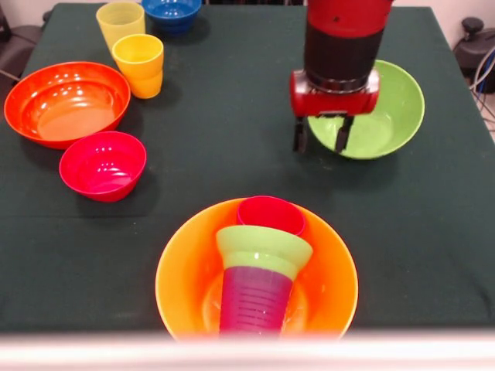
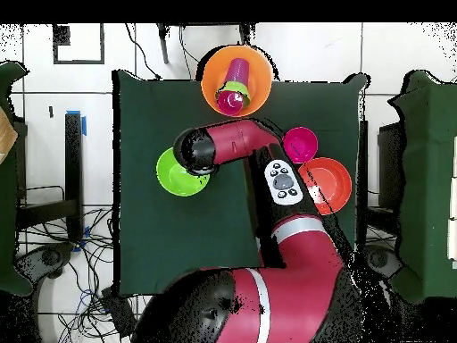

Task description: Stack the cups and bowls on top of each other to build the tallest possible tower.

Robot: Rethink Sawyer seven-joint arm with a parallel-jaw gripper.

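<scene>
The tower lies tilted in the large yellow-orange bowl point(image 1: 257, 278) point(image 2: 234, 79) at the table's near edge: the purple ribbed cup point(image 1: 255, 297) upside down, the small green bowl point(image 1: 264, 250) inverted on it, the red-pink cup point(image 1: 271, 214) point(image 2: 234, 100) at the far end. My gripper point(image 1: 321, 137) hangs open and empty over the near rim of the large green bowl point(image 1: 387, 108) point(image 2: 178, 174), behind the tower. The pale yellow cup point(image 1: 120, 22), yellow-orange cup point(image 1: 139, 66), small blue bowl point(image 1: 172, 13), orange-red bowl point(image 1: 67, 102) point(image 2: 328, 184) and small red-pink bowl point(image 1: 103, 165) point(image 2: 300, 144) sit at the left.
The dark green tablecloth point(image 1: 232, 147) covers the table. A pale bar runs along the near edge point(image 1: 247, 352). Black gear and cables sit beyond the table's right side point(image 1: 473, 46). My arm point(image 2: 268, 179) crosses the table in the overhead view.
</scene>
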